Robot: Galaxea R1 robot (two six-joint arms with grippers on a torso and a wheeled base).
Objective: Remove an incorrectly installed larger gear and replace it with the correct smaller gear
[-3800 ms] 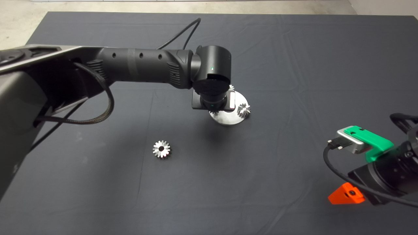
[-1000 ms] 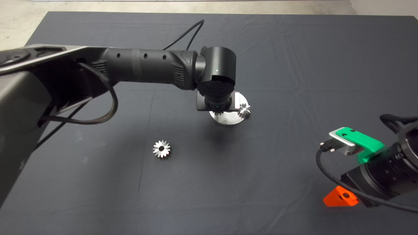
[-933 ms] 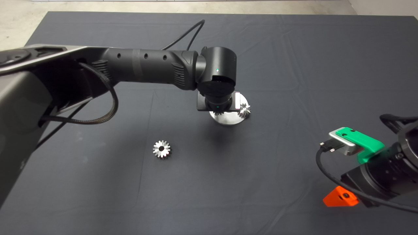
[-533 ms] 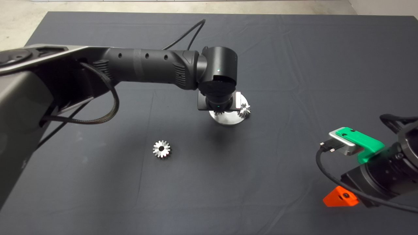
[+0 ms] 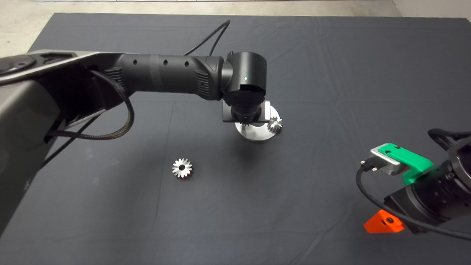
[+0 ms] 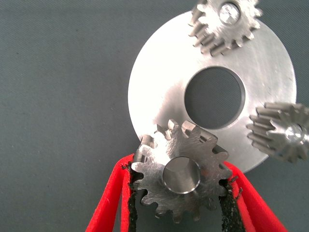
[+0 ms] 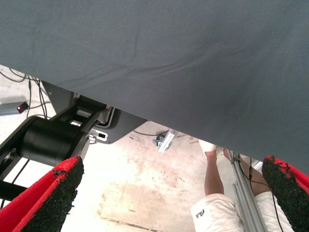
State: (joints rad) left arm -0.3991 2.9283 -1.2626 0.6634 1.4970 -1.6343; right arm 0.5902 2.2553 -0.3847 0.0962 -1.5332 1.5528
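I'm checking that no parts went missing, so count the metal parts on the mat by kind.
Long-toothed gear, loose on the mat: 1
Short-toothed gears: 3, two mounted, plus the smaller gear in the left gripper
Disc: 1
Total: 5

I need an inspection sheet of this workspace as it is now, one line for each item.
Surface: dark mat, lightly creased.
Job's things: larger gear lies flat on the mat, apart from the round metal plate; smaller gear is held in the left gripper; two other small gears are on pegs.
Clutter: nothing seen.
Grippers: left gripper over the plate, pads against the smaller gear's teeth; right gripper parked at the mat's lower right, open.
Cables: black cable behind the left arm; another at the right wrist.
Surroundings: concrete floor; a person's leg beyond the mat.
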